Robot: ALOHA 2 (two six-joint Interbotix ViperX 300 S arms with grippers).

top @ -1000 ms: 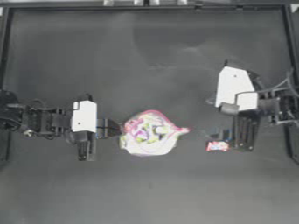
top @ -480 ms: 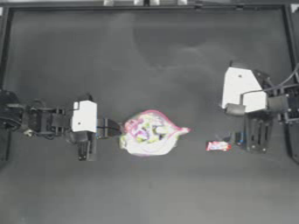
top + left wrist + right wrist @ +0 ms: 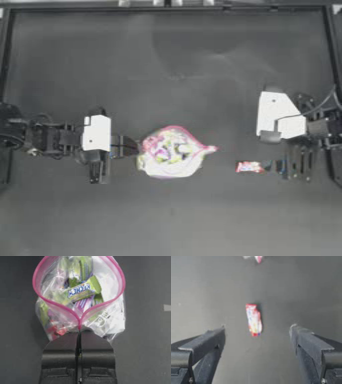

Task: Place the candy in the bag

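The left claw [image 3: 79,331] is clamped tight on the pink-rimmed edge of the bag [image 3: 172,152], which lies near the middle of the table [image 3: 167,65] with its mouth gaping open. To its right, apart from it, the candy [image 3: 249,167] lies flat on the table. Just beyond, the right claw [image 3: 257,338] stands wide open and empty, the candy lying just ahead of its jaws.

Bag [image 3: 172,152] lies on the table [image 3: 167,60] near its middle, mouth facing up. Left gripper [image 3: 131,146] touches that mouth, pinching it. Candy [image 3: 249,167] lies apart, toward the right edge. Right gripper [image 3: 292,164] sits just beyond the candy, nearer that edge.
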